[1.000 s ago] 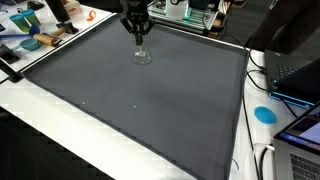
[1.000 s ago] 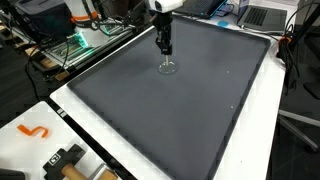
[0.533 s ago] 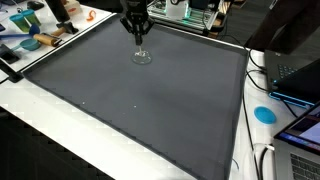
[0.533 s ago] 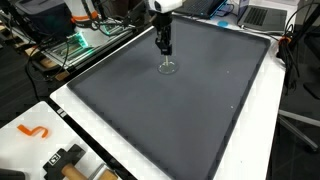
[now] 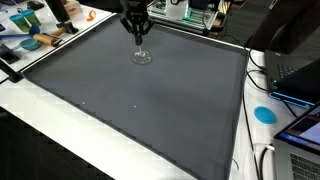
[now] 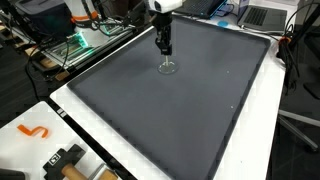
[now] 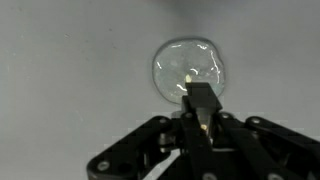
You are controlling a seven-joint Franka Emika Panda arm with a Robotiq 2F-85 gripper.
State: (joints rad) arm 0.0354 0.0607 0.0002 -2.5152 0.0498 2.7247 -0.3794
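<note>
A small clear round disc lies on the dark grey mat, near its far edge. My gripper hangs straight down over the disc, its fingertips a little above it. In the wrist view the clear round disc shows just beyond the fingertips of the gripper. The jaws are drawn close together, and a thin pale stick sits between them. The fingers pinch the upper end of the stick.
A white table border surrounds the mat. A blue disc, laptops and cables lie along one side. Tools and cups clutter a corner. An orange hook and a black device lie on the white edge.
</note>
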